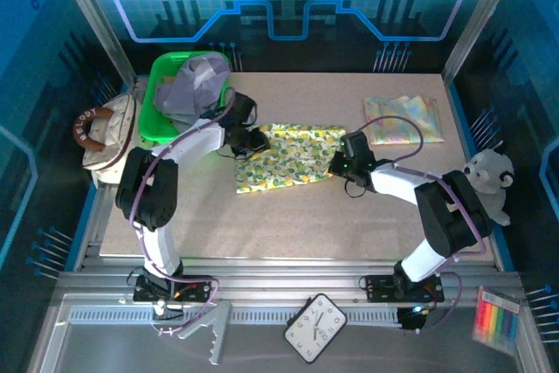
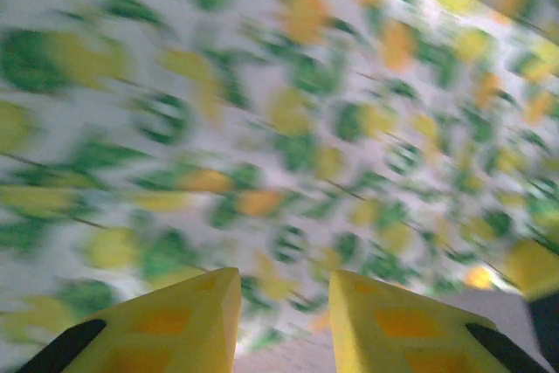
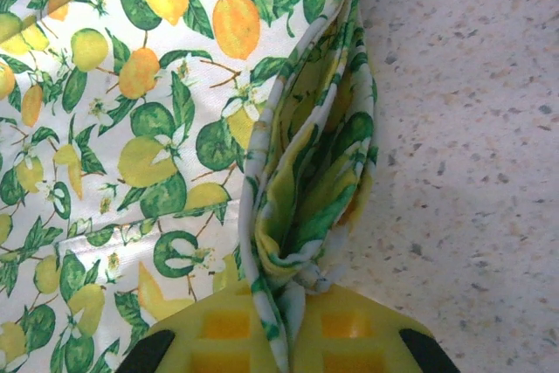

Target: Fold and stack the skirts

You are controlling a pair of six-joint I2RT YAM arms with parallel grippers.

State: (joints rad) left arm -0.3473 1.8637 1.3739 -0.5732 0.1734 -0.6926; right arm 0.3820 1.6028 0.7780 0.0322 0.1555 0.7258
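Lemon skirt (image 1: 293,163) lay flat at the middle of the tabletop (image 1: 288,224), and both arms were on it. The right tool (image 3: 284,307) was at the skirt's 3 o'clock edge, clamped tight on a bunched ridge of hem with several layers gathered between the pads. The left tool (image 2: 284,284) sat over the 10 o'clock corner. Its jaws were parted to a narrow gap with nothing between them, and the print beyond them was smeared in that wrist view. So there was one hold, not two, and that looked like the danger. If the right arm hauled its edge across toward 9 o'clock while the left had no bite, the whole skirt could drag over the tabletop instead of folding. That would leave a crooked crease or a heap. The bunched pinch was a second worry, because a loose layer could slip free mid-lift and drop a flap. With so slim a gap, the left could also close on the top layer alone, or miss the cloth entirely. The two wrists were near each other, so a fold across the middle risked a bump. The grey skirt (image 1: 196,85) waited in the green bin (image 1: 154,124) at 10 o'clock, and a folded pastel cloth (image 1: 403,120) lay at 2 o'clock.
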